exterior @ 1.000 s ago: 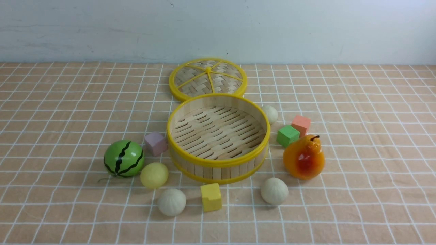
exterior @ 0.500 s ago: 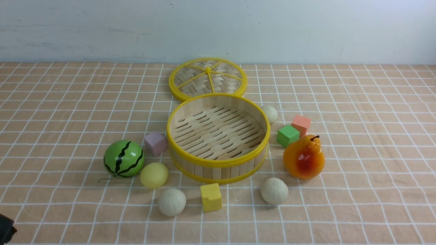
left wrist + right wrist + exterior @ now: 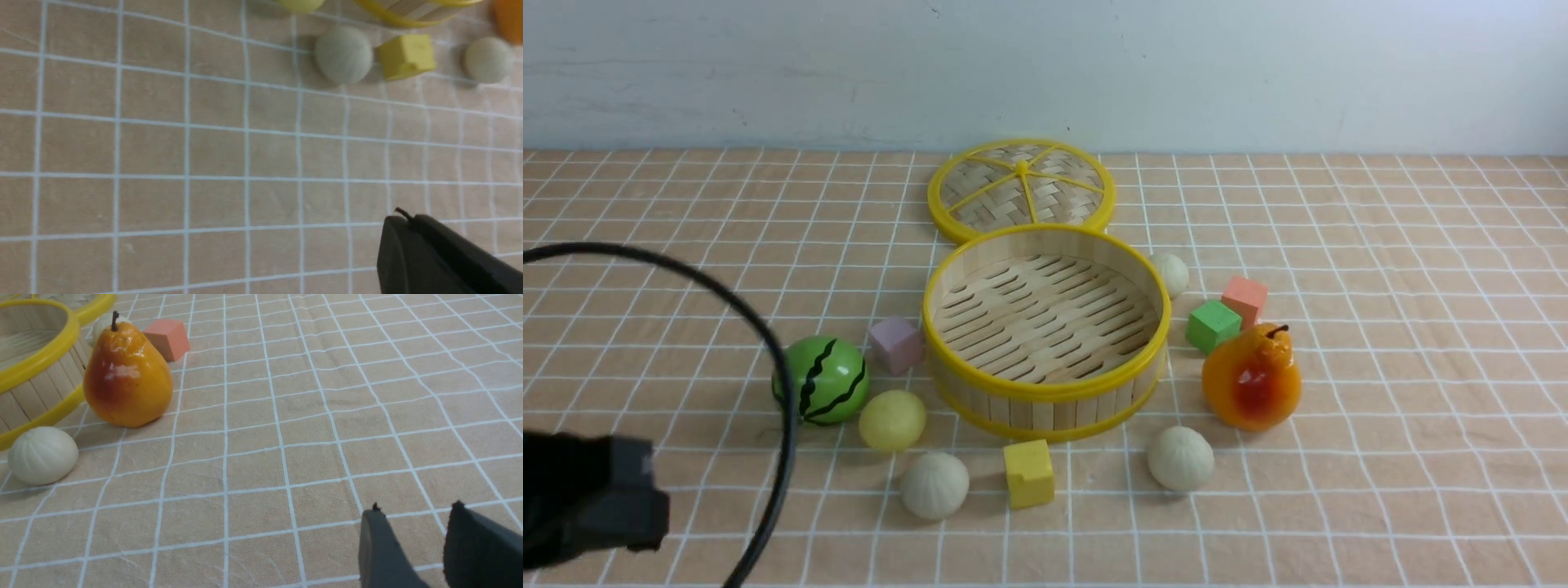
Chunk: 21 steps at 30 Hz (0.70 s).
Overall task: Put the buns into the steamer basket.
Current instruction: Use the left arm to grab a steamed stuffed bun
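Buns (image 3: 934, 486) lay on the desk (image 3: 1380, 490) around the steamer basket (image 3: 1045, 396), left gripper (image 3: 402, 222) pinched together on nothing, right gripper (image 3: 416, 507) standing apart.

We see an orange, white-gridded desk (image 3: 1380, 245). On it rest the steamer basket (image 3: 1045, 412), its woven lid (image 3: 1021, 184) just behind, three off-white buns (image 3: 934, 485) and one yellow bun (image 3: 892, 420) around it, a watermelon ball (image 3: 821, 380), a pear (image 3: 1251, 380) and four coloured cubes (image 3: 1028, 472).

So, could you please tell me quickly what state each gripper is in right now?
Left gripper: closed, holding nothing.
Right gripper: open, holding nothing.
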Available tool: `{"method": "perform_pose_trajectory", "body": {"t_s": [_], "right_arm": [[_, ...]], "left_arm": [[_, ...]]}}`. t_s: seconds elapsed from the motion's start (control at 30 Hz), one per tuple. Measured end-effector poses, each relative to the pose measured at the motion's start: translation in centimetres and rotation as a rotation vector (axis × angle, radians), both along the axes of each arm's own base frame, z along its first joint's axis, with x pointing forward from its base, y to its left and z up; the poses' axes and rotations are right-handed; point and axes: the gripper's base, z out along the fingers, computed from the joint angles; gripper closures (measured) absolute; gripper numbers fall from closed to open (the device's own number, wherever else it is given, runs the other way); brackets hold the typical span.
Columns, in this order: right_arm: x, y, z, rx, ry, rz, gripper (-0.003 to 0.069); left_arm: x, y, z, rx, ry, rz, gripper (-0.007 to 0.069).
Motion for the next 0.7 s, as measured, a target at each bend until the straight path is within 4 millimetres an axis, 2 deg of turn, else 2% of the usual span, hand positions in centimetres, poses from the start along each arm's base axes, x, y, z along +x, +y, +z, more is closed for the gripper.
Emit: {"method": "perform_pose_trajectory", "body": {"t_s": [0.07, 0.1, 0.17, 0.2, 0.23, 0.27, 0.33, 0.4, 0.43, 0.57, 0.7], "right_arm": [[0.0, 0.0, 0.0, 0.000, 0.000, 0.000, 0.0418], [0.0, 0.0, 0.0, 0.000, 0.000, 0.000, 0.0418], [0.0, 0.0, 0.0, 0.000, 0.000, 0.000, 0.0418], [0.0, 0.0, 0.0, 0.000, 0.000, 0.000, 0.0418], [0.0, 0.0, 0.0, 0.000, 0.000, 0.000, 0.0418], [0.0, 0.0, 0.0, 0.000, 0.000, 0.000, 0.0418], [0.0, 0.0, 0.0, 0.000, 0.000, 0.000, 0.0418], [0.0, 0.0, 0.0, 0.000, 0.000, 0.000, 0.0418], [0.0, 0.0, 0.0, 0.000, 0.000, 0.000, 0.0418], [0.0, 0.0, 0.0, 0.000, 0.000, 0.000, 0.0418], [0.0, 0.0, 0.0, 0.000, 0.000, 0.000, 0.0418]], "left_arm": [[2.5, -0.8, -0.3, 0.026, 0.038, -0.050, 0.0638], [4.4, -2.3, -0.6, 0.051, 0.056, -0.118, 0.0638], [5.5, -3.8, -0.6, 0.075, 0.051, -0.178, 0.0638], [6.5, -6.2, -0.5, 0.101, 0.051, -0.254, 0.0638], [6.7, -6.5, -0.8, 0.112, 0.060, -0.263, 0.0638], [7.5, -8.6, -1.0, 0.150, 0.070, -0.323, 0.0638], [8.6, -11.1, -2.1, 0.208, 0.103, -0.389, 0.0638], [9.3, -12.1, -2.9, 0.237, 0.120, -0.415, 0.0638], [10.7, -13.7, -4.8, 0.291, 0.165, -0.451, 0.0638], [13.3, -15.1, -7.4, 0.376, 0.212, -0.481, 0.0638], [15.5, -15.4, -8.9, 0.419, 0.236, -0.476, 0.0619]]}}
